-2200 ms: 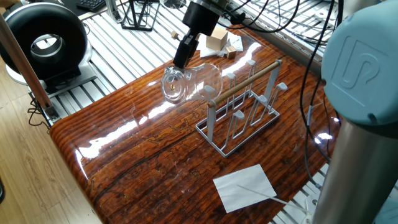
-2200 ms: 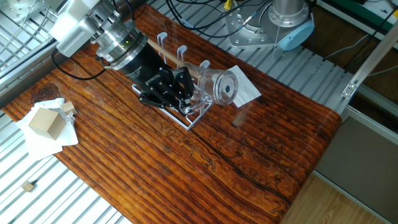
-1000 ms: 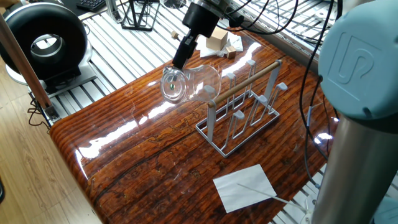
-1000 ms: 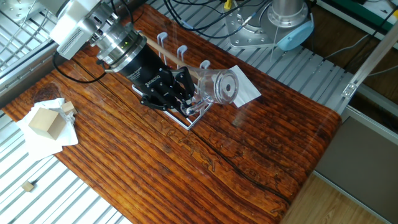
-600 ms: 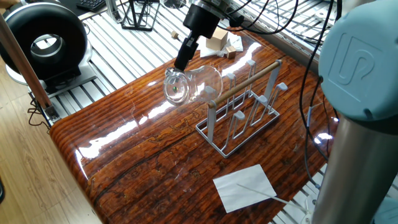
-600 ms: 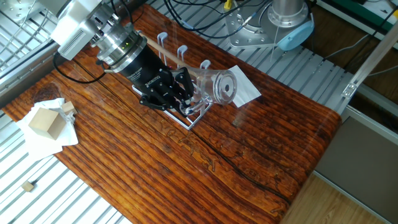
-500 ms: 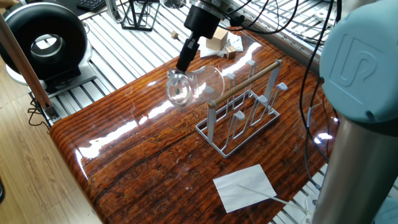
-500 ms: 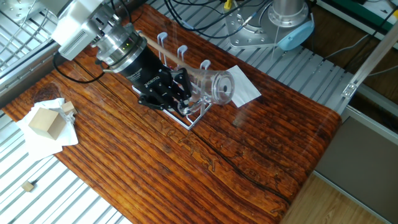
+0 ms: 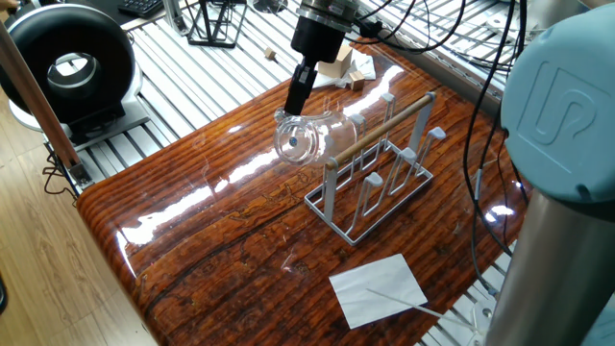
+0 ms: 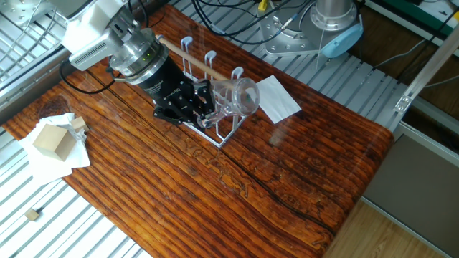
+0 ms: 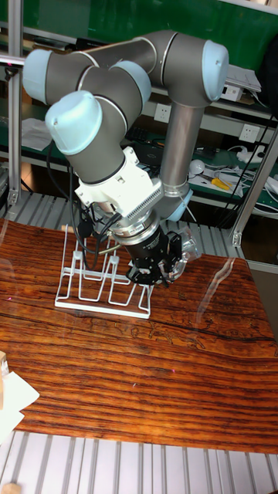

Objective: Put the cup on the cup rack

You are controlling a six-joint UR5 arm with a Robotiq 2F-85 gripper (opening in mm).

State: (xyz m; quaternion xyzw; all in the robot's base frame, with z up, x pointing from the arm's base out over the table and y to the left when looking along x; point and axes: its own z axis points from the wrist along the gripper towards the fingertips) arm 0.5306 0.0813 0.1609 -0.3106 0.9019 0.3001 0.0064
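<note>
The clear glass cup (image 9: 314, 133) hangs in the air on its side, its thick base turned toward the table's near-left edge. My gripper (image 9: 296, 104) is shut on its handle from above. The cup is right at the near end of the pale wire cup rack (image 9: 374, 179), beside the end post that carries the wooden rod (image 9: 382, 128). I cannot tell whether the glass touches a peg. From the other side, the cup (image 10: 235, 96) overlaps the rack's end peg (image 10: 237, 73), with the gripper (image 10: 204, 106) low over the rack's base (image 10: 215, 137). The tall view shows the gripper (image 11: 157, 272) holding the cup (image 11: 186, 250) right of the rack (image 11: 91, 286).
A white paper sheet (image 9: 378, 288) lies near the front right edge. Wooden blocks (image 9: 336, 61) on paper sit at the table's far end. A black wire stand (image 9: 213, 23) and a black round fan (image 9: 67, 61) stand off the table. Cables hang behind the arm.
The gripper has carried the cup sideways to the rack's end and tilted it. Its base now points more downward and it overlaps the end peg.
</note>
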